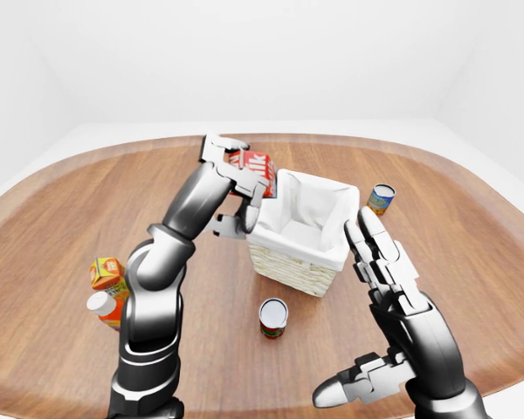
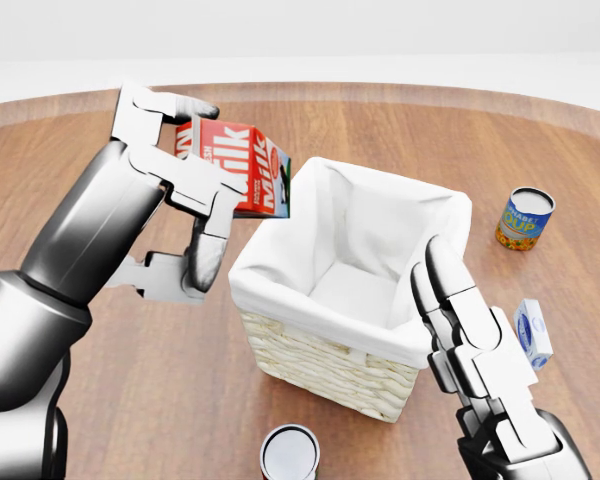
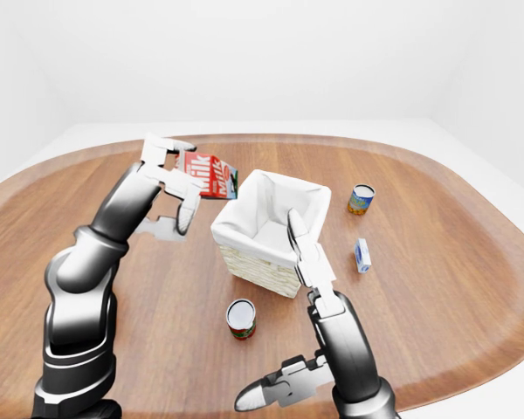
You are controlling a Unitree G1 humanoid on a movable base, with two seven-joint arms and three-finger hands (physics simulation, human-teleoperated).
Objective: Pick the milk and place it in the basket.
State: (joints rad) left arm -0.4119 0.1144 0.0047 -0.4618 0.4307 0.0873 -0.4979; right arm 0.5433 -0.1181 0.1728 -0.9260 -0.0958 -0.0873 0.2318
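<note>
Left hand clamps milk carton by flat sides, tilted, in air at basket near-left rim. Carton looks light, stiff cardboard, smooth faces may slip; grip across broad faces. Right hand fingers spread, empty, beside basket.

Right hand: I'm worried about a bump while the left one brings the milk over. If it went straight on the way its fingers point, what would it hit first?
Probably the basket. The open right hand points up the head view, fingertips near the rim's near-right corner; the gap is unclear.
</note>
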